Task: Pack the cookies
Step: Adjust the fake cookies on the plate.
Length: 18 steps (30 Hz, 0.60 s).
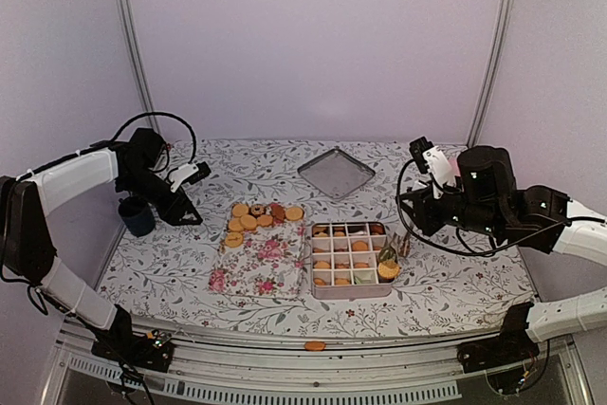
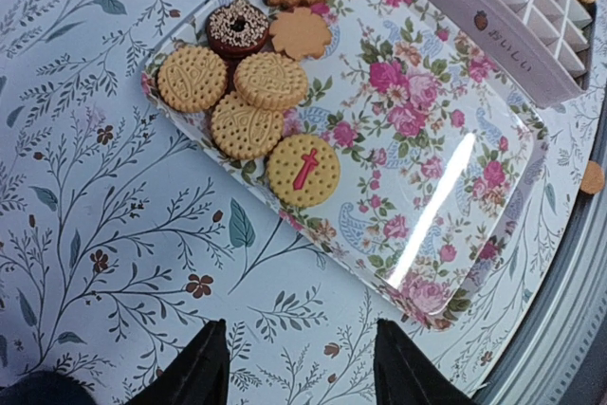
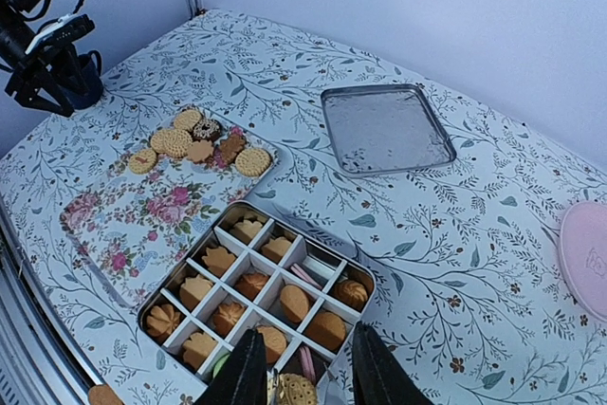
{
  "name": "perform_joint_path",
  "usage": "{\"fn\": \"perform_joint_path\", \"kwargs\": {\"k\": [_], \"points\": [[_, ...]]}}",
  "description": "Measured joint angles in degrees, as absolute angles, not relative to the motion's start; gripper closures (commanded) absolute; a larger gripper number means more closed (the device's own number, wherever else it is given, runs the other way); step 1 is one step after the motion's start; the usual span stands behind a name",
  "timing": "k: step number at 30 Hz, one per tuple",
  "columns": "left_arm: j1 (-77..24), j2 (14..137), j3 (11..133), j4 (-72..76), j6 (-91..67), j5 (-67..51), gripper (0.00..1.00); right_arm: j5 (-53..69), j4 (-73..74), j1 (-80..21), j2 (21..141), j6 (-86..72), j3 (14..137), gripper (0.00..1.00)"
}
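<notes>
While right gripper (image 3: 308, 348) is held part-open, holding tongs, over the tin (image 3: 185, 261), packing is midway; next, tray (image 2: 427, 139) cookies (image 2: 270, 81) probably must be pinched by the open left gripper (image 2: 300, 348).

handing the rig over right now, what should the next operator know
left hand: open, empty, hovering left of the floral tray.
right hand: low over the right side of the divided tin, tongs between its fingers, a cookie at their tips; gripped or not is unclear.
done: most tin compartments are filled.
left: about eight loose cookies at the tray's far end, one stray cookie on the front rail, lid off, lying behind the tin.
</notes>
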State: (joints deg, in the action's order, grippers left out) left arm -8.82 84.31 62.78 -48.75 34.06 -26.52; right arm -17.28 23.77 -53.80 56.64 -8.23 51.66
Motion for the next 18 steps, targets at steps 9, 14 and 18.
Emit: {"fn": "perform_joint_path", "kwargs": {"k": [9,14,18], "points": [[-8.8,84.3,62.8,-48.8,34.1,-26.5,0.47,-15.3,22.9,-53.3,55.4,-11.6,50.0,0.64],[-8.8,84.3,62.8,-48.8,34.1,-26.5,0.47,-13.4,23.5,-52.7,53.6,-13.8,49.1,0.64],[-8.8,84.3,62.8,-48.8,34.2,-26.5,0.48,-11.9,23.9,-52.5,52.5,-15.3,49.1,0.65]]}}
